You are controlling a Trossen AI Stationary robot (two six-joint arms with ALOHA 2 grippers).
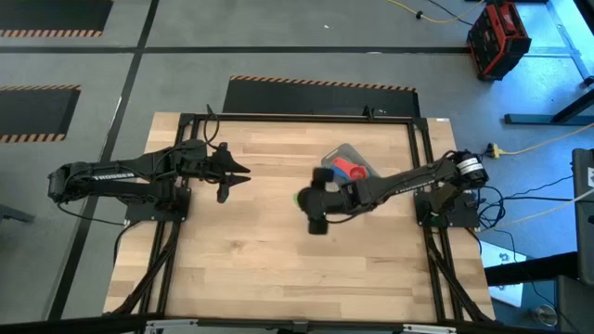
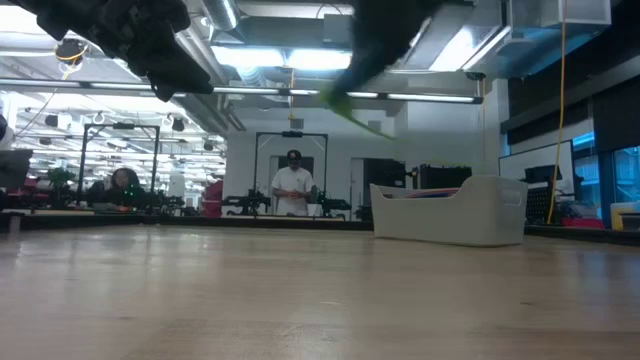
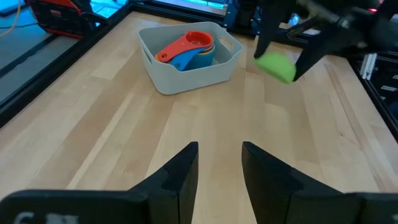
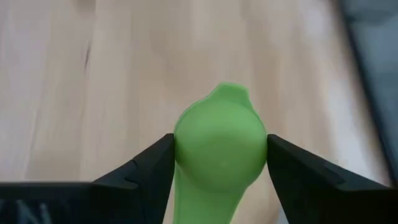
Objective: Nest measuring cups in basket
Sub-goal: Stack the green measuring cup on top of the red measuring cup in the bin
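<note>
My overhead camera looks straight down on the whole counter, far enough up to take in both arms and the floor around. My low one sits at counter height, looking level across the wood into the room, with the basket at mid-distance. The left wrist camera looks forward past its own fingers across the counter, sharing that basket with the overhead. The right wrist camera faces down, very close on the green cup.
</note>
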